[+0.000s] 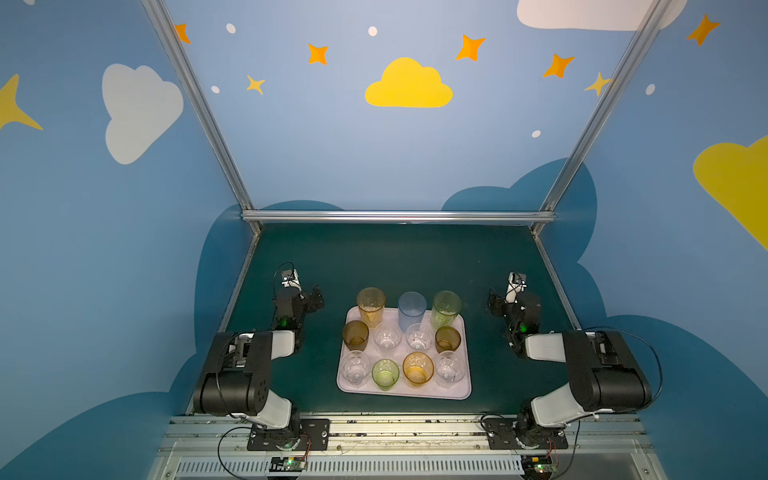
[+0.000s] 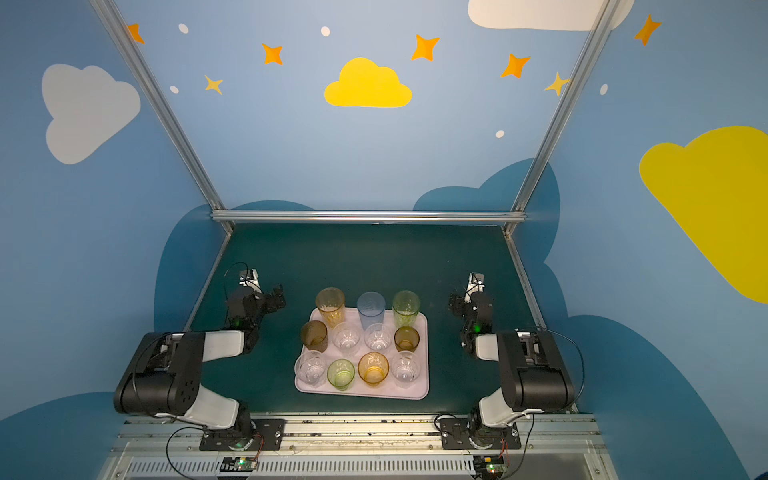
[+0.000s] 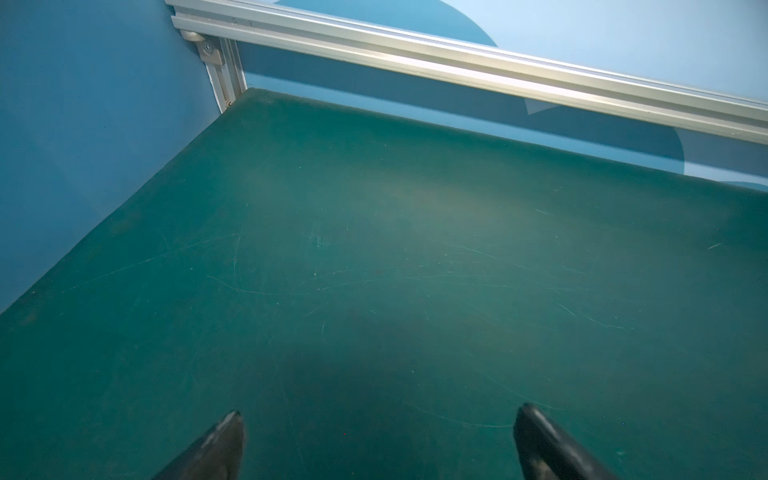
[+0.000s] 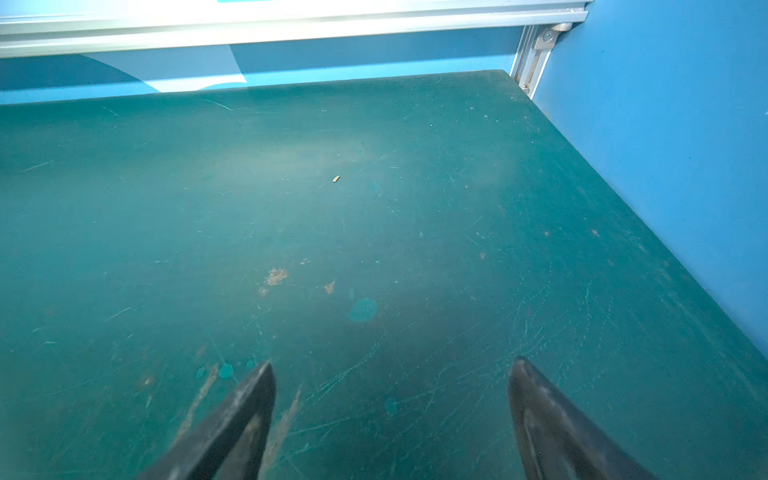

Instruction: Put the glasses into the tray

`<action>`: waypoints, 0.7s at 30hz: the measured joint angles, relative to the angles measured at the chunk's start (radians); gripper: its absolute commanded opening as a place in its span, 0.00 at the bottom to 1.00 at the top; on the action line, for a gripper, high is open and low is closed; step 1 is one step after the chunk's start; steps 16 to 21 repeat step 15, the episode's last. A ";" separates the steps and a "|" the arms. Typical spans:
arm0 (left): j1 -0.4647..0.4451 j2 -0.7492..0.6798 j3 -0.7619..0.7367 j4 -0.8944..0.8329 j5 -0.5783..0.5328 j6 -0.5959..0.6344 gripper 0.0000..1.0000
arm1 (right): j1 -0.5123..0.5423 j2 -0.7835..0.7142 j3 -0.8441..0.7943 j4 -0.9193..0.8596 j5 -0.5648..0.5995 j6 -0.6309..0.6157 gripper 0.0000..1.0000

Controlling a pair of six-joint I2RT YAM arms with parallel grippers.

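My green table [image 1: 374, 257] spreads open around the lilac tray [image 1: 405, 395], with rails fencing its far and side edges. Eleven glasses [image 1: 417, 368] stand upright in the tray, packed close in three rows. I judge them light, slick and brittle, best pinched across the wall just below the rim. The left gripper [image 3: 378, 415] and right gripper [image 4: 390, 365] hover empty, jaws spread wide, on either side of the tray.

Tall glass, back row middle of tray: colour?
Pale blue; the glass shows best in a top view.
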 measured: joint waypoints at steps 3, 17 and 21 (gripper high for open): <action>0.000 0.000 0.000 0.000 0.000 0.000 1.00 | 0.000 0.000 0.000 0.000 0.000 0.000 0.87; 0.000 0.000 0.000 -0.002 0.007 0.000 1.00 | 0.000 0.000 0.000 0.000 -0.001 0.000 0.87; 0.000 0.000 0.000 -0.002 0.007 0.000 1.00 | 0.000 0.000 0.000 0.000 -0.001 0.000 0.87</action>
